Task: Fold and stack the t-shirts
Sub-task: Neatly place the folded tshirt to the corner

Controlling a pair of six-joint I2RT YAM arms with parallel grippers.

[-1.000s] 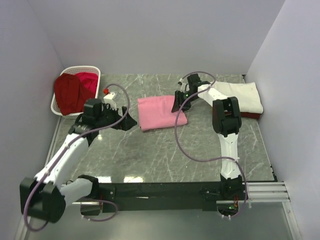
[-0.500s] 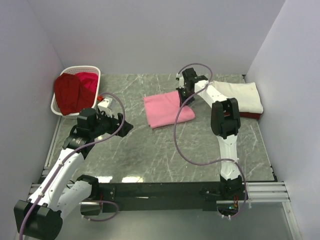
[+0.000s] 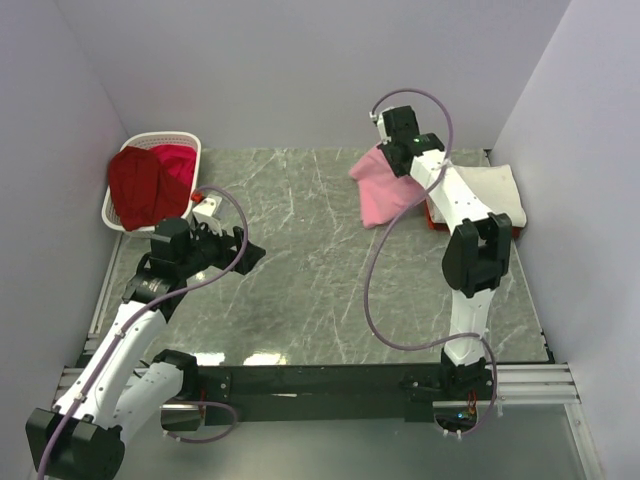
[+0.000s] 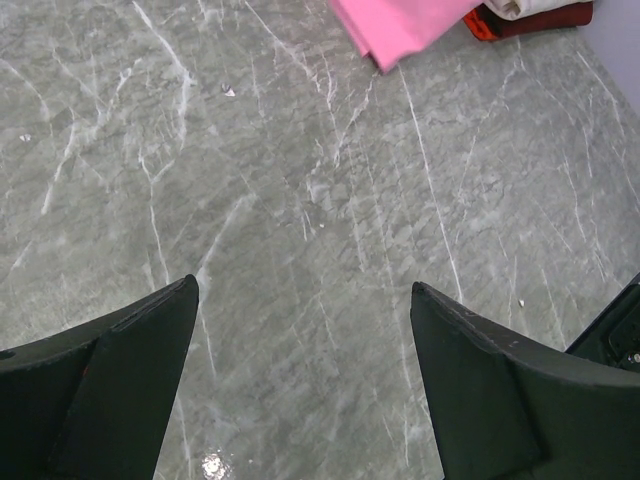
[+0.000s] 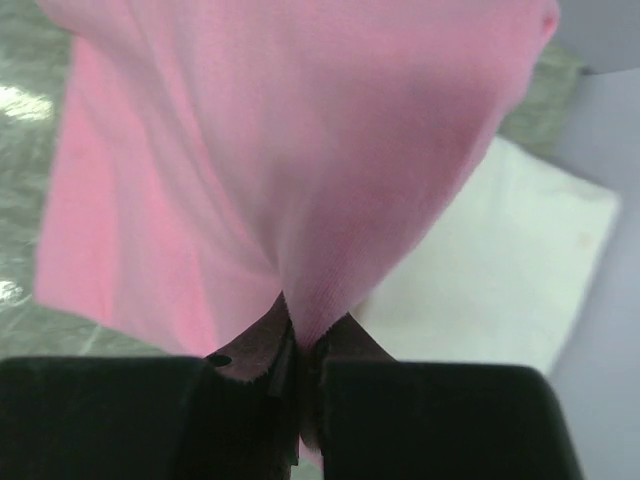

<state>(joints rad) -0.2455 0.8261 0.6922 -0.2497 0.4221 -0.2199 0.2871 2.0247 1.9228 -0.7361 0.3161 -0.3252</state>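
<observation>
The folded pink t-shirt (image 3: 381, 192) (image 5: 300, 150) hangs above the table at the back right, with my right gripper (image 3: 386, 158) (image 5: 305, 335) shut on a pinch of its cloth. Just right of it lies a cream-white folded t-shirt (image 3: 488, 190) (image 5: 500, 270) on top of orange-red and dark red cloth (image 3: 432, 216) (image 4: 530, 20). My left gripper (image 3: 250, 256) (image 4: 303, 285) stands open over bare table at the left, nothing between its fingers. The pink t-shirt's lower corner (image 4: 400, 25) shows at the top of the left wrist view.
A white slatted basket (image 3: 160, 136) stands in the back left corner with a dark red t-shirt (image 3: 138, 188) and a crimson one (image 3: 177, 163) spilling over it. Grey walls close in the table on three sides. A marble tabletop (image 3: 300, 290) lies between the arms.
My right gripper shut on the pink t-shirt, lifted it off the table's middle and carried it to the back right beside the stack. The left arm stayed nearly still at the left.
</observation>
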